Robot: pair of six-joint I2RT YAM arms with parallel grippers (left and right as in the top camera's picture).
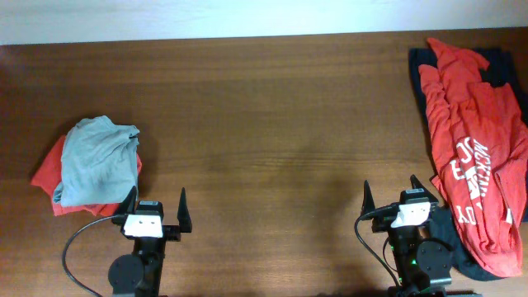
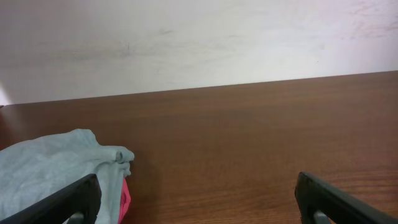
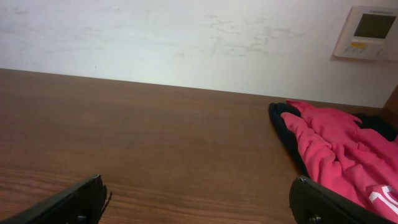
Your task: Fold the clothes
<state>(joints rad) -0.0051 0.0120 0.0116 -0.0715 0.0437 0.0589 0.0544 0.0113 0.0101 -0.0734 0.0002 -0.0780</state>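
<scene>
A folded grey garment (image 1: 97,157) lies on a folded red garment (image 1: 48,176) at the table's left; both also show in the left wrist view, grey garment (image 2: 43,168), red garment (image 2: 126,198). An unfolded red T-shirt with white print (image 1: 474,140) lies crumpled over a dark navy garment (image 1: 503,64) at the right edge; it also shows in the right wrist view (image 3: 336,146). My left gripper (image 1: 155,213) is open and empty near the front edge, just right of the folded pile. My right gripper (image 1: 398,196) is open and empty, just left of the red T-shirt.
The brown wooden table (image 1: 272,124) stretches between the two piles. A white wall (image 2: 186,37) stands behind the far edge, with a wall thermostat (image 3: 365,32) at the right.
</scene>
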